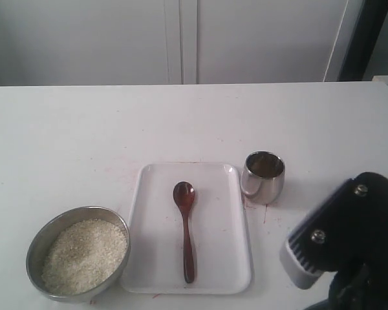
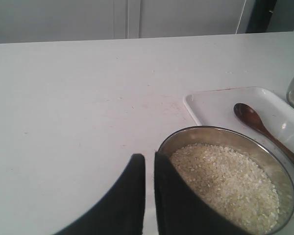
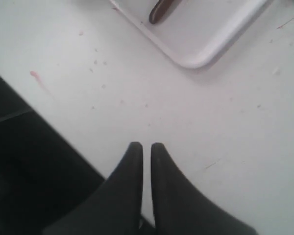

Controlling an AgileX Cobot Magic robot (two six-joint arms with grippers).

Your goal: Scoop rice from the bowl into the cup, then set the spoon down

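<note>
The wide steel bowl [image 1: 77, 253] sits at the front left, filled with white rice [image 1: 85, 254]. On the white tray [image 1: 236, 219] lies the dark wooden spoon [image 1: 186, 227], its oval bowl pointing away. The small shiny cup [image 1: 264, 176] stands just right of the tray, dark inside. My left gripper [image 2: 149, 157] is slightly open and empty, hovering beside the bowl [image 2: 277, 166] and its rice [image 2: 225, 183]; it does not show in the exterior view. My right gripper [image 3: 146, 146] is shut and empty above bare table near the tray [image 3: 201, 49] corner, with the spoon [image 3: 159, 11] handle end in sight.
The right arm's black body [image 1: 349, 239] fills the front right corner. White cabinet doors [image 1: 181, 39] rise behind the table's far edge. A dark drop beyond the table's front edge [image 3: 44, 127] shows in the right wrist view. Reddish specks dot the tabletop.
</note>
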